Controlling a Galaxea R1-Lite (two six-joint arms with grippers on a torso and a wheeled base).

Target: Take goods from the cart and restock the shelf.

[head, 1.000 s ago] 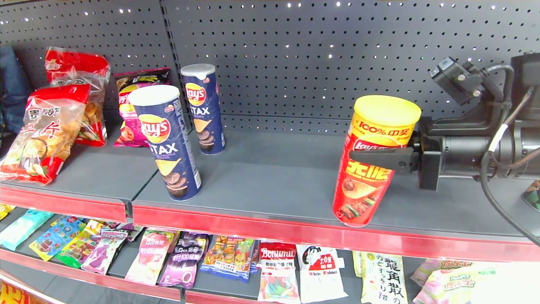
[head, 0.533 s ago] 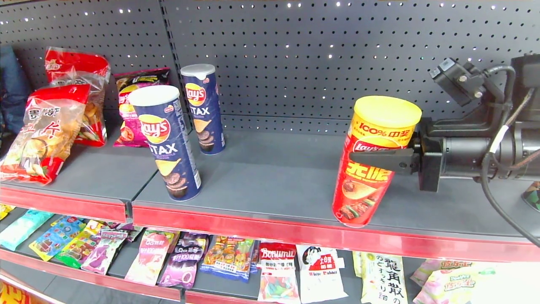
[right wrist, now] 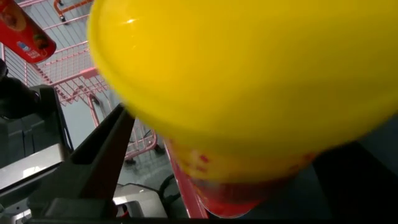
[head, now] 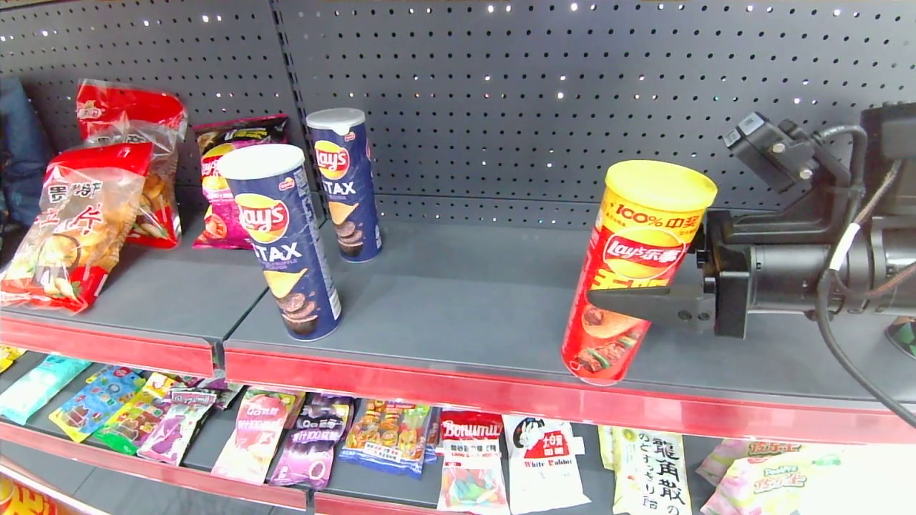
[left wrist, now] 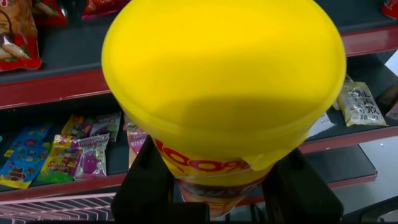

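Note:
A red chip can with a yellow lid (head: 630, 279) stands near the front of the grey shelf (head: 458, 307), leaning slightly. My right gripper (head: 617, 290) comes in from the right and straddles the can's lower middle; its near finger (head: 644, 304) crosses the can's front and the fingers look loosened, so open. The right wrist view has that can's lid (right wrist: 249, 74) very close, with a dark finger (right wrist: 93, 168) beside it. My left gripper (left wrist: 221, 186) is shut on a second yellow-lidded red can (left wrist: 224, 81), held in the air in front of the shelves.
Two blue chip cans (head: 283, 239) (head: 346, 182) stand at the shelf's left-middle, with snack bags (head: 71, 222) further left. Bare shelf lies between the blue cans and the red can. Candy packets (head: 386, 436) fill the lower shelf. A pink cart (right wrist: 68, 68) stands behind.
My right gripper has slid down the red can from its upper part to its lower middle. The can kept its base in place and leans a little more.

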